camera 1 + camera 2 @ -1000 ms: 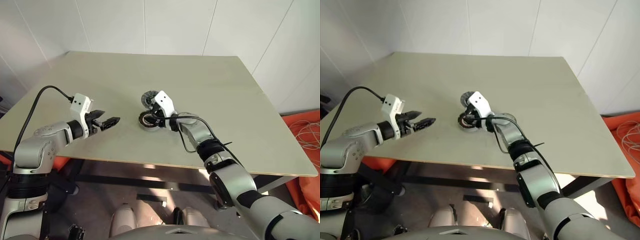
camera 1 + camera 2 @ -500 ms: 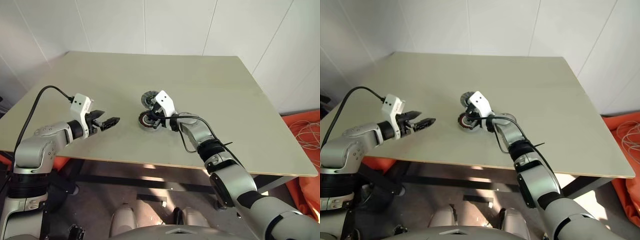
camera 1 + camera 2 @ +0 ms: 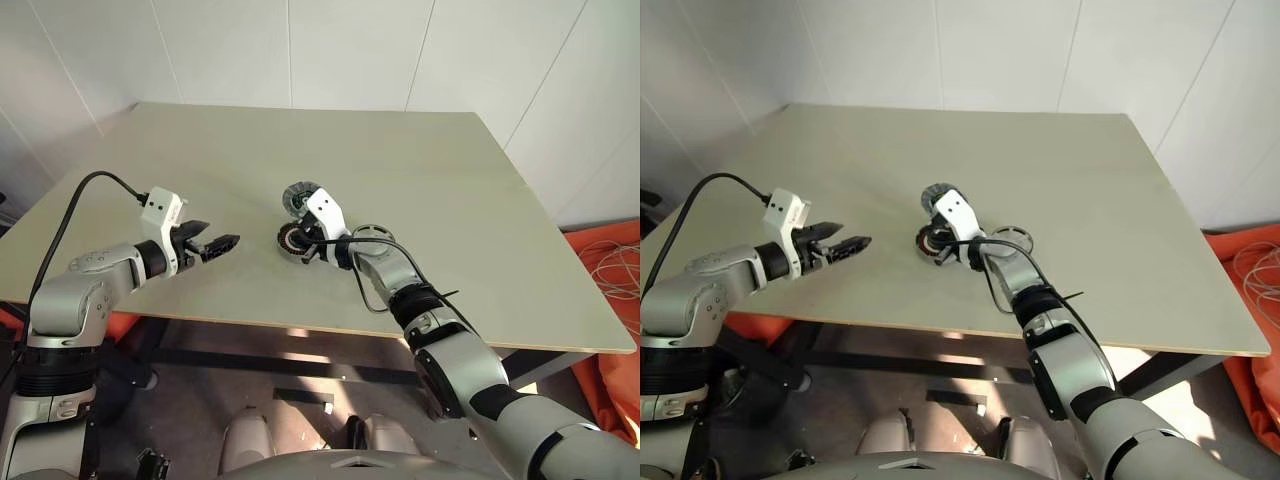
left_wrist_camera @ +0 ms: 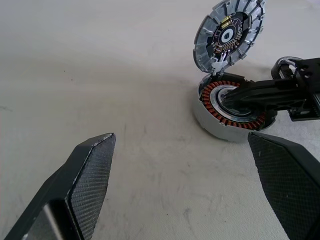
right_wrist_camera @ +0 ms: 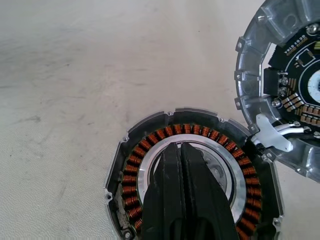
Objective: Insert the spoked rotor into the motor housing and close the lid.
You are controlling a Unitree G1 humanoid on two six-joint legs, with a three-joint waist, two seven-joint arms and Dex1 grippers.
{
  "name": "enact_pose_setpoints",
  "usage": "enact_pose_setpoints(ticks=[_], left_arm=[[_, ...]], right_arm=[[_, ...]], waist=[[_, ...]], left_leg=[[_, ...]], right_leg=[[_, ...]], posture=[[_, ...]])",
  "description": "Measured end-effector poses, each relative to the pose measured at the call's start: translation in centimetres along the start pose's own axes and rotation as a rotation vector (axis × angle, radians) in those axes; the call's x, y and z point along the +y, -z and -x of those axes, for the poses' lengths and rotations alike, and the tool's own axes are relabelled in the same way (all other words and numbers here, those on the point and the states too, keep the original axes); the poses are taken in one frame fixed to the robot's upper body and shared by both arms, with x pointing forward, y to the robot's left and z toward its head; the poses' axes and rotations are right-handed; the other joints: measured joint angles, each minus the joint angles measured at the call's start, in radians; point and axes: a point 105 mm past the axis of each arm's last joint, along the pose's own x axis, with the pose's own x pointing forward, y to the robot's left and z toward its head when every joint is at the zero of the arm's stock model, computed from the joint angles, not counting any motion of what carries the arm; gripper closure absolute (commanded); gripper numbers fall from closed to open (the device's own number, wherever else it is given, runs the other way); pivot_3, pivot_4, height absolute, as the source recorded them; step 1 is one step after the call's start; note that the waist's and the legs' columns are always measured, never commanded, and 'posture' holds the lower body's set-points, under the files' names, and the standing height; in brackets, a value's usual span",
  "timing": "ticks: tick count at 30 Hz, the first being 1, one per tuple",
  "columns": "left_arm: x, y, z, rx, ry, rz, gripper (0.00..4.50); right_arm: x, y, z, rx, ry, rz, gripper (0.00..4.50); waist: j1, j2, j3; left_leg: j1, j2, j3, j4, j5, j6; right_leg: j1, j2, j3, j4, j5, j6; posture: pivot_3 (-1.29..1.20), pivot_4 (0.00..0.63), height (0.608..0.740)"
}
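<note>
My right gripper point(image 5: 182, 165) is clenched on nothing, its tips over the centre of the motor housing point(image 5: 130, 170). The spoked rotor point(image 3: 372, 234) lies flat just at three o'clock of the housing, nearer this arm. At twelve stands the lid point(image 4: 229, 34), hinged up. My left gripper point(image 3: 222, 243) hangs released, well off at nine

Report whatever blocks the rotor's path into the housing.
The right claw, shut, rests its fingers over the centre of the housing, just where the rotor must seat. The lid stands tipped open at the rim, not covering the cup. Nothing else visible is in the way.
</note>
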Motion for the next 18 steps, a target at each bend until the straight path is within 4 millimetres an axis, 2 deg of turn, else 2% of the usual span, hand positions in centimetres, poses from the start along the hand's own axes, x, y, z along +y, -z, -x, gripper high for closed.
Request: enact_pose_setpoints(ticks=[5, 8, 12, 18], left_arm=[[-0.2, 0.2, -0.2, 0.010, 0.010, -0.002, 0.00], [-0.2, 0.1, -0.2, 0.005, 0.010, -0.006, 0.00], [-0.2, 0.1, -0.2, 0.003, 0.010, -0.007, 0.00], [-0.2, 0.1, -0.2, 0.003, 0.010, -0.008, 0.00]], right_arm=[[-0.6, -2.3, 0.3, -0.068, 0.016, 0.016, 4.46], [-0.8, -2.8, 0.4, -0.079, 0.022, 0.024, 4.46], [-1.0, -2.4, 0.4, -0.065, 0.030, 0.015, 4.46], [-1.2, 0.2, 0.3, 0.011, 0.053, -0.015, 4.46]], waist=[[0.000, 0.000, 0.000], [0.000, 0.000, 0.000], [0.000, 0.000, 0.000], [0.000, 0.000, 0.000]], left_leg=[[0.000, 0.000, 0.000, 0.000, 0.000, 0.000], [0.000, 0.000, 0.000, 0.000, 0.000, 0.000], [0.000, 0.000, 0.000, 0.000, 0.000, 0.000], [0.000, 0.000, 0.000, 0.000, 0.000, 0.000]], right_leg=[[0.000, 0.000, 0.000, 0.000, 0.000, 0.000], [0.000, 0.000, 0.000, 0.000, 0.000, 0.000], [0.000, 0.000, 0.000, 0.000, 0.000, 0.000], [0.000, 0.000, 0.000, 0.000, 0.000, 0.000]], posture=[[0.00, 0.000, 0.740], [0.00, 0.000, 0.740], [0.00, 0.000, 0.740], [0.00, 0.000, 0.740]])
